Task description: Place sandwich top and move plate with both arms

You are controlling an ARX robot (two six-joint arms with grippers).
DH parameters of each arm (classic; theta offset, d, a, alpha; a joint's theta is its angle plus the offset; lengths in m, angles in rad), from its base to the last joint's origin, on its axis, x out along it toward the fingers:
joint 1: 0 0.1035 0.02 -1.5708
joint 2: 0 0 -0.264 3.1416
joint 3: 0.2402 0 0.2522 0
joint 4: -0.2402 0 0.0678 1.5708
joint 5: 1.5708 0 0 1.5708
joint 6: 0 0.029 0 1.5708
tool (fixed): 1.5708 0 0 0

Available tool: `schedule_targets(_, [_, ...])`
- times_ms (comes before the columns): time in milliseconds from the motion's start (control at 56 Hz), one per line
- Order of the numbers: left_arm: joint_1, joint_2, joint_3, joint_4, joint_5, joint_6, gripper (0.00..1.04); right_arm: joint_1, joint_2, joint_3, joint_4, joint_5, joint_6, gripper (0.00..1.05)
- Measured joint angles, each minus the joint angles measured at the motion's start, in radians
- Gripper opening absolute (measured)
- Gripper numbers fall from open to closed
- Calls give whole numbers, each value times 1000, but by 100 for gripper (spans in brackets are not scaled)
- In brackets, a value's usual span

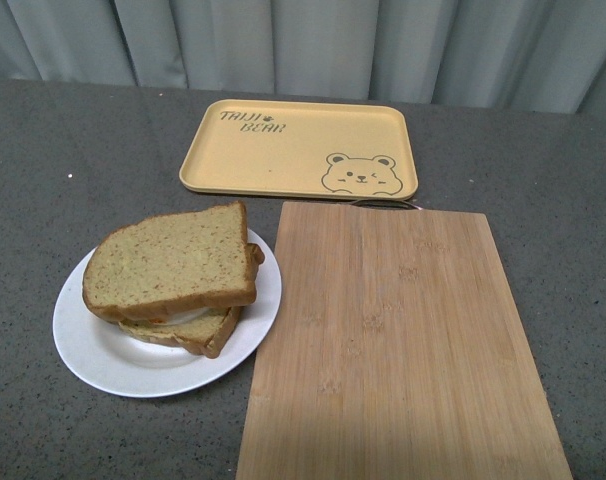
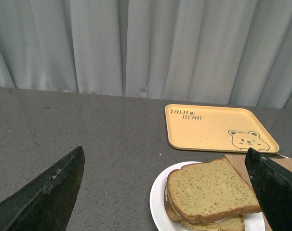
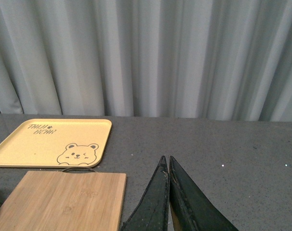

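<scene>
I see my left end effector (image 2: pixel 164 150) spread wide, holding nothing. In the front view the plate (image 1: pixel 93 350) sits at 8 o'clock on the surface (image 1: pixel 43 160). The top (image 1: pixel 173 260) lies on it, skewed over the lower slice (image 1: pixel 198 335). The board (image 1: pixel 393 340) lies just beside the plate at 5 o'clock, the tray (image 1: pixel 298 145) at 12. My right end effector (image 3: pixel 166 159) is pinched narrow, gripping nothing.
</scene>
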Motion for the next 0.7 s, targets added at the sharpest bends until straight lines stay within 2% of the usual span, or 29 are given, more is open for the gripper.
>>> schedule_targets(321, [0,0,0,0,0,0,98,0,-91,0,-91,-2,0,1])
schedule_targets(411, [0,0,0,0,0,0,98,0,-236,1,-262,-2,0,1])
schedule_targets(536, [0,0,0,0,0,0,98,0,-262,1,-268,-2,0,1])
schedule_targets(696, [0,0,0,0,0,0,98,0,-262,1,-269,-2,-2,25])
